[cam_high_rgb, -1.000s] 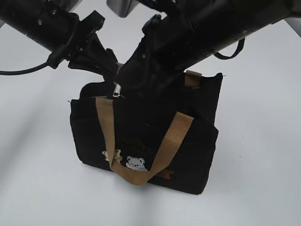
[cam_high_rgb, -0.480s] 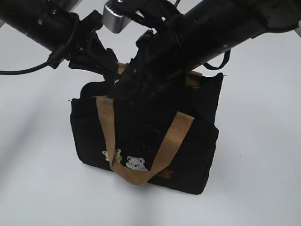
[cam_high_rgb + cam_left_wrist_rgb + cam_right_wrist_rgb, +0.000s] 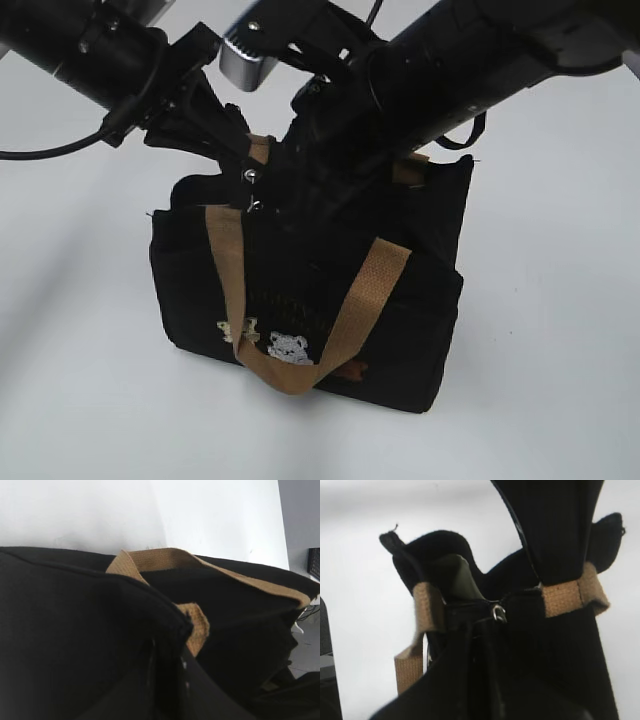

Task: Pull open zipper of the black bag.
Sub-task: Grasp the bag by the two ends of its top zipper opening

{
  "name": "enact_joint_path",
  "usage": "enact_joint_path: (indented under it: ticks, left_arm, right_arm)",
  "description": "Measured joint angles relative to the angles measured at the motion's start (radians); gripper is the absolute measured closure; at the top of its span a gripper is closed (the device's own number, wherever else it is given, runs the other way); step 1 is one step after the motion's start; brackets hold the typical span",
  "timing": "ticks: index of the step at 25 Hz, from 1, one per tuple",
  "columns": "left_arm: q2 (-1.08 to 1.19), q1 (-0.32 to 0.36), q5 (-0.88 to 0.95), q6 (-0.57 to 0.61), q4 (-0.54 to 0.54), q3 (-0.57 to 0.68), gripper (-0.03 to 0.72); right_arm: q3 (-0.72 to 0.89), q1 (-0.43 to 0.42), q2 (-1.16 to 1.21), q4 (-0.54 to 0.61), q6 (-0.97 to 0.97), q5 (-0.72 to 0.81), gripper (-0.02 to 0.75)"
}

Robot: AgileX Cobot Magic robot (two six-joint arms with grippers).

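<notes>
While the left gripper (image 3: 235, 140) pinches the soft black bag (image 3: 400, 330) at its rim, the right gripper (image 3: 275, 185) sits closed just beside the small, slippery-looking zipper (image 3: 250, 178); whether it holds the tab I cannot tell.

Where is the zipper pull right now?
In the exterior view the zipper pull sits at the black bag's top edge, left of middle, just above the front tan handle; the right wrist view shows it centre-frame.
</notes>
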Motion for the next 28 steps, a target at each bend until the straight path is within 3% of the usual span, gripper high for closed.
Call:
enact_joint_path:
  ticks: [2, 15, 20, 22, 26, 28]
  left_arm:
    - [0.000, 0.000, 0.000, 0.000, -0.001, 0.000, 0.662]
    - [0.000, 0.000, 0.015, 0.000, -0.003, 0.000, 0.662]
    - [0.000, 0.000, 0.016, 0.000, -0.003, 0.000, 0.662]
    - [0.000, 0.000, 0.016, 0.000, -0.003, 0.000, 0.662]
    - [0.000, 0.000, 0.016, 0.000, -0.003, 0.000, 0.662]
    - [0.000, 0.000, 0.016, 0.000, -0.003, 0.000, 0.662]
  right_arm:
    - [0.000, 0.000, 0.000, -0.027, 0.013, 0.001, 0.738]
    - [0.001, 0.000, -0.128, -0.163, 0.086, 0.026, 0.738]
    - [0.001, 0.000, -0.129, -0.102, 0.126, 0.029, 0.734]
    - [0.001, 0.000, -0.122, -0.046, 0.127, 0.009, 0.687]
    - [0.001, 0.000, -0.086, -0.009, 0.128, -0.003, 0.465]
    - [0.001, 0.006, -0.066, -0.007, 0.128, -0.006, 0.394]
